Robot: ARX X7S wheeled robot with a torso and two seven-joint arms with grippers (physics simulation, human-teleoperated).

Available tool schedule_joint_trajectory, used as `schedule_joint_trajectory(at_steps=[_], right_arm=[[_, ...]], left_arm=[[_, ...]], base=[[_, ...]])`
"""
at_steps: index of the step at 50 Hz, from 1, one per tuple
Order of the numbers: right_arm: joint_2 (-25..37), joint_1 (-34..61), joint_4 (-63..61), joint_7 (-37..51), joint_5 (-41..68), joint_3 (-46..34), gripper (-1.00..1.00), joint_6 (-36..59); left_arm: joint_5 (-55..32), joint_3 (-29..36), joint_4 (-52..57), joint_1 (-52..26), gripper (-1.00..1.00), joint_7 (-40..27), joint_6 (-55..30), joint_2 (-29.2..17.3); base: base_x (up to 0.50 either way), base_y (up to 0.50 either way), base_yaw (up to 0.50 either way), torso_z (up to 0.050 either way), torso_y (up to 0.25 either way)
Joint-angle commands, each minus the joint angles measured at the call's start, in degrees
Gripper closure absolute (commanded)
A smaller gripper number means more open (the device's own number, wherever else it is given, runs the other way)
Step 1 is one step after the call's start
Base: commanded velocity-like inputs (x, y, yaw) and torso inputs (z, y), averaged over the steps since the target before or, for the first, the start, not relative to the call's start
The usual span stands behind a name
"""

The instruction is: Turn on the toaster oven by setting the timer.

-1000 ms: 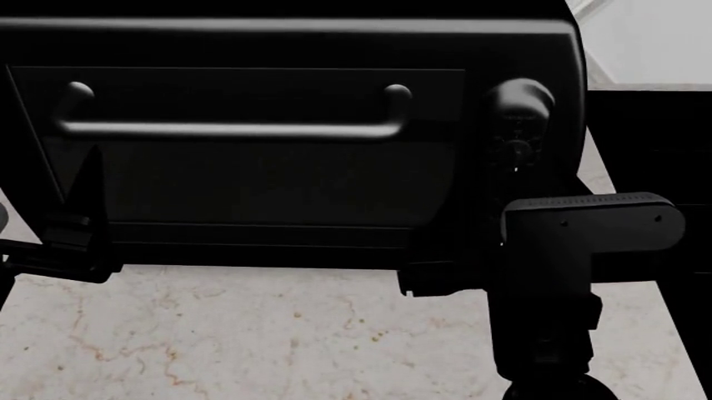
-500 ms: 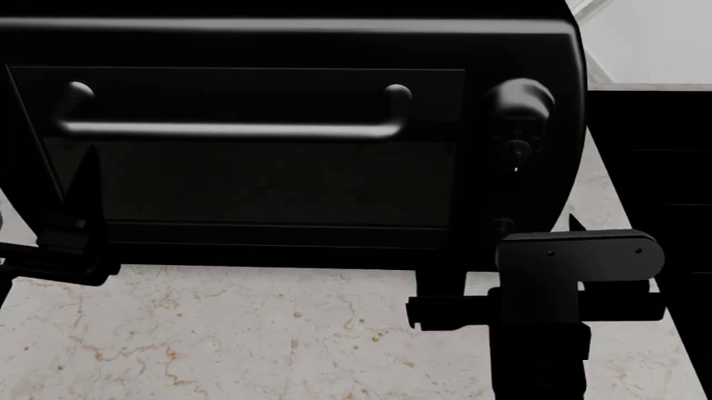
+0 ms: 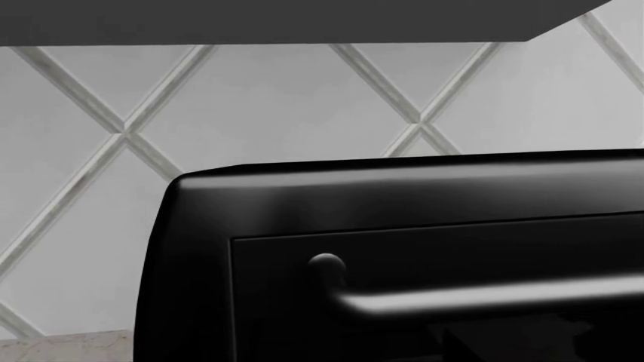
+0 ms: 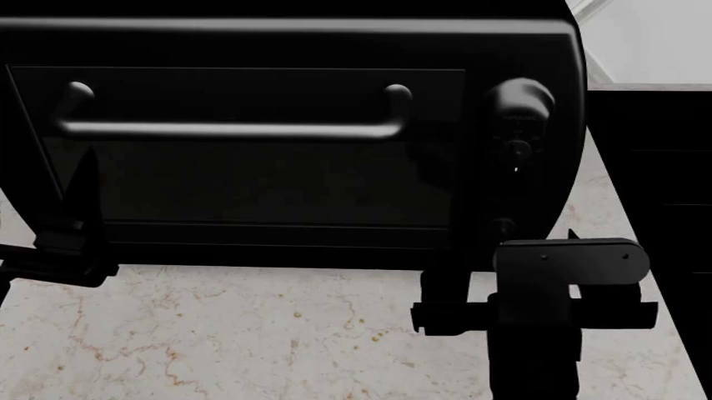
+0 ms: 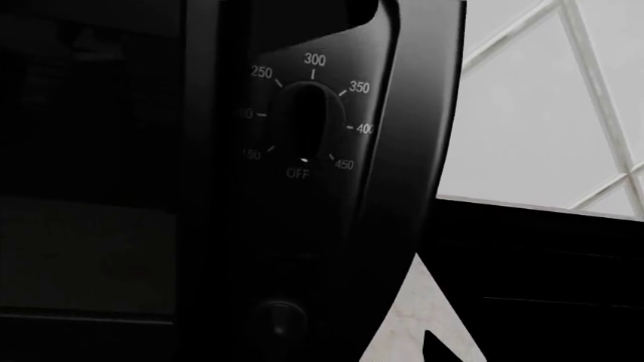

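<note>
Black and glossy across most of the head view: toaster oven (image 4: 289,125), standing on a pale marble counter (image 4: 245,333) with rusty veining. Far left, left gripper (image 4: 69,242) hanging in front of the oven's lower left corner, one dark pointed finger (image 4: 87,187) upright against the door; second finger not made out, so spread cannot be told. From the left wrist view, only the oven's rounded top left corner, the left end of the bar handle (image 3: 483,296) and a diamond-tiled wall (image 3: 271,105) behind.

Further right, dark glass door (image 4: 239,154) with the horizontal handle across its upper part. Right of the door, a column of knobs: large upper knob (image 4: 521,98), smaller ones beneath, too dark to separate clearly. Seen close in the right wrist view, temperature dial (image 5: 304,124) ringed with figures up to 450, white pointer mark resting at OFF, and a smaller knob (image 5: 279,320) lower down.

Lower right, right gripper (image 4: 506,233) below the knob column, near the oven's bottom right corner, wrist block and camera bar covering the fingers; opening cannot be told. Far right, flat black cooktop (image 4: 656,150) just beside the oven.
</note>
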Motion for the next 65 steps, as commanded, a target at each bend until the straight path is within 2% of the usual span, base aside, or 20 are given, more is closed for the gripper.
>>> schedule_joint_trajectory(at_steps=[1,37,38,56,65], right_arm=[[-0.39,1.13,4.71,-0.26,-0.18,-0.62,-1.0,-2.13],[-0.49,3.97,15.5,0.04,-0.34,-0.52,-1.0,-7.14],[-0.48,3.89,15.45,0.03,-0.35,-0.61,1.0,-7.23],[-0.06,3.26,14.11,0.36,0.15,-0.66,1.0,-7.11],[-0.8,2.6,8.76,1.14,3.83,3.18,1.0,-6.63]], left_arm=[[-0.1,-0.01,-0.18,0.13,-1.0,-0.03,0.34,-0.36],[-0.58,0.46,-0.21,0.27,-1.0,-0.6,0.81,-0.75],[-0.52,0.51,-0.23,0.32,-1.0,-0.61,0.86,-0.79],[-0.96,0.56,0.01,0.42,-1.0,-0.96,0.8,-1.01],[-1.17,0.78,0.34,0.14,-1.0,-1.2,0.46,-1.14]], base=[[0.0,0.0,0.0,0.0,0.0],[0.01,0.0,0.01,0.0,0.0],[0.02,0.0,0.01,0.0,0.0],[0.02,0.0,0.01,0.0,0.0],[0.02,0.0,0.0,0.0,0.0]])
